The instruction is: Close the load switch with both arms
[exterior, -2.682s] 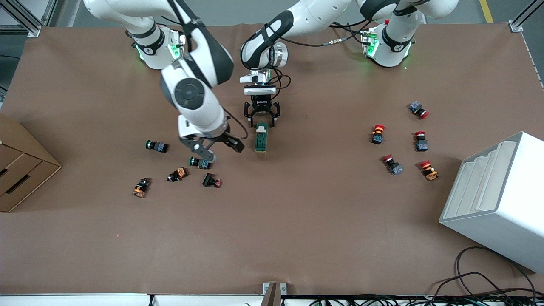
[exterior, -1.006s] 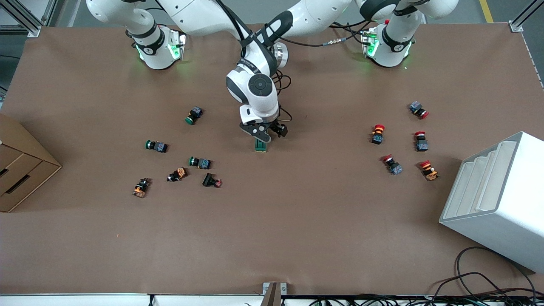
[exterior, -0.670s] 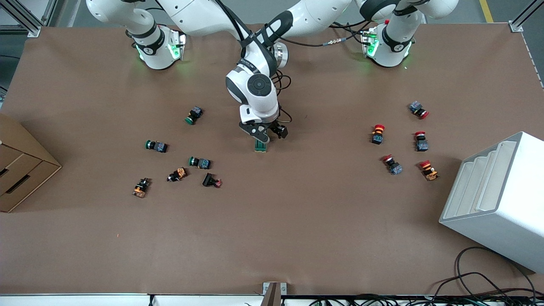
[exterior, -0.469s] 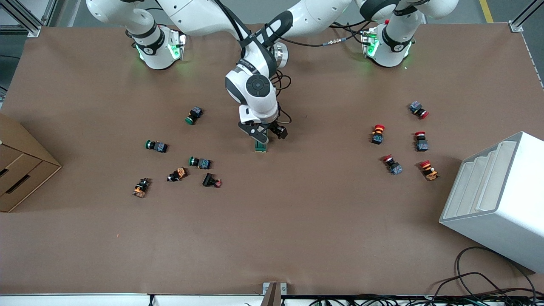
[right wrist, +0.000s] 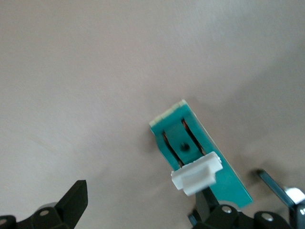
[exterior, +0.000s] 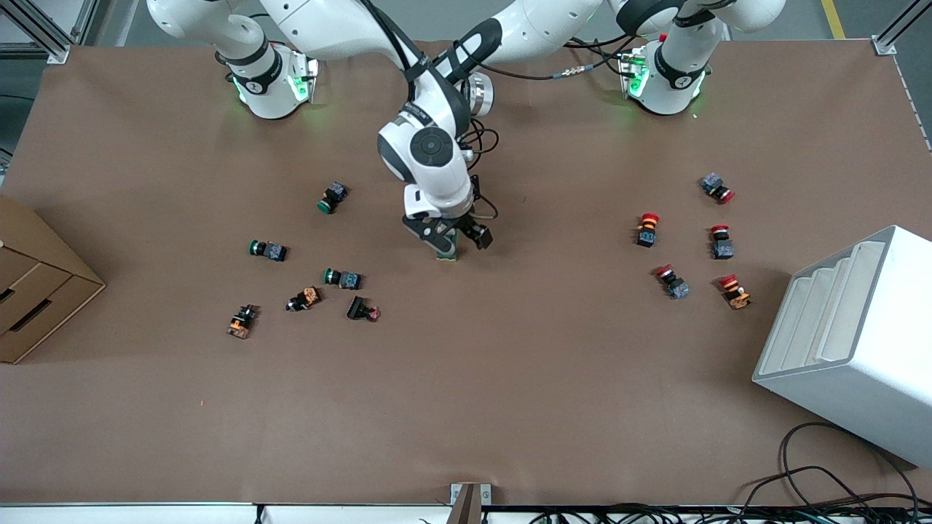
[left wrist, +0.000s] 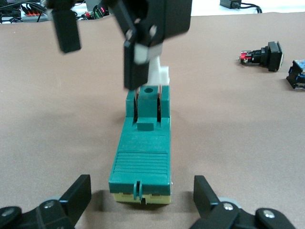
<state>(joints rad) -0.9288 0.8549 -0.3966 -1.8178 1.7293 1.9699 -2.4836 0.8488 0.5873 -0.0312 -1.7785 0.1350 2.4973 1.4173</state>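
Note:
The load switch is a dark-green oblong block lying flat near the table's middle. It shows fully in the left wrist view, with its white toggle standing up at the end away from the left gripper. My left gripper is open, one finger on each side of the block's end, with gaps on both sides. In the front view it is hidden under the right arm. My right gripper is open over the switch. One of its fingers rests against the toggle.
Green, orange and black push-buttons lie scattered toward the right arm's end, and red ones toward the left arm's end. A white rack and a cardboard box stand at the table's two ends.
My right arm has swung from over the green push-buttons to the switch. In the last second its gripper has crept toward the front camera along the block. The switch and left gripper stay put.

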